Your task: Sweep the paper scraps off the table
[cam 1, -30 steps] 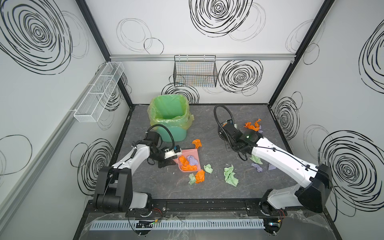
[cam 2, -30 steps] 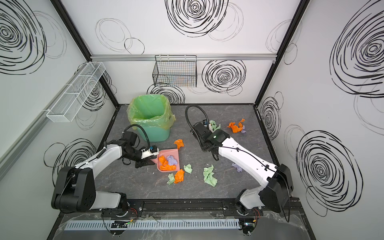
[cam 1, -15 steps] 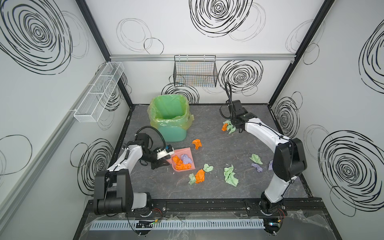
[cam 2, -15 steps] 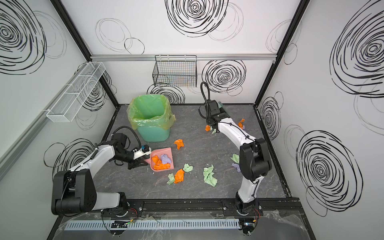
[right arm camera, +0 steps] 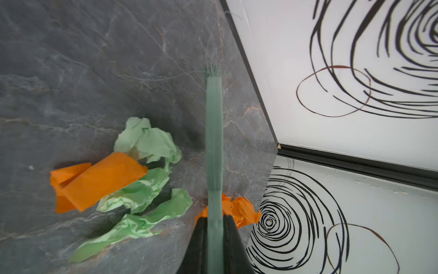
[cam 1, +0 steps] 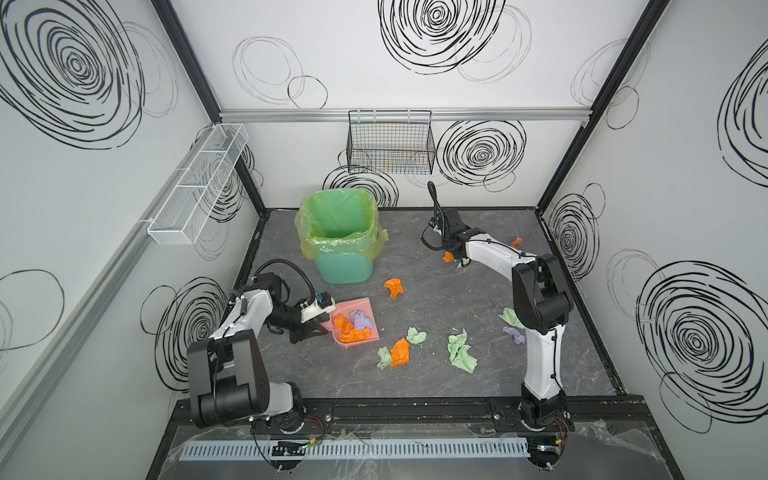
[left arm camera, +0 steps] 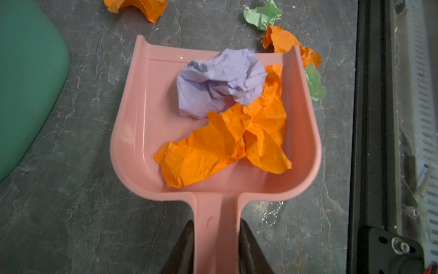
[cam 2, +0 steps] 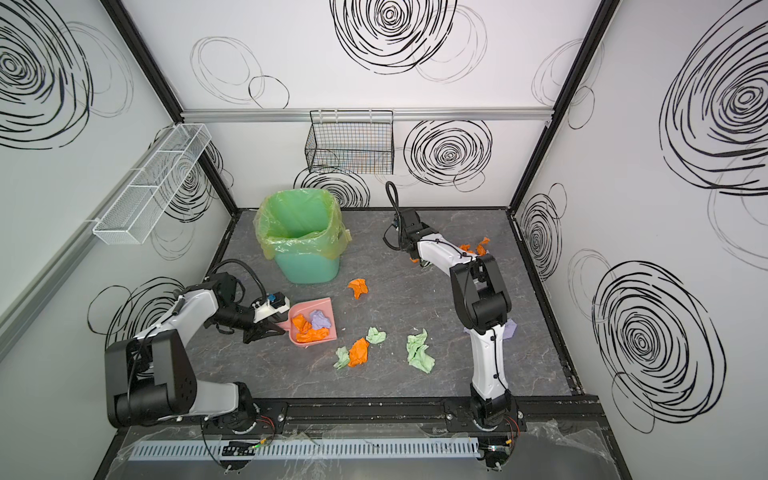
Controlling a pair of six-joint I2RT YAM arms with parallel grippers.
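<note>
**Pink dustpan (left arm camera: 132, 132) part-filled, paper scraps (cam 1: 460, 351) loose on the table (cam 1: 436, 299)**

We see the left gripper (left arm camera: 216, 224) clamped on the dustpan's handle. The pan rests on the table at the near left, just in front of the green bin (cam 1: 343, 270). Inside it we count one lilac wad and a few orange ones. More paper scraps lie loose: an orange one right of the bin, green and orange ones near the middle, green and lilac by the right arm (cam 1: 536, 299). At the far right, the right gripper (right arm camera: 214, 219) is closed on a green brush (right arm camera: 214, 132), with orange and green wads just beside it.
</note>
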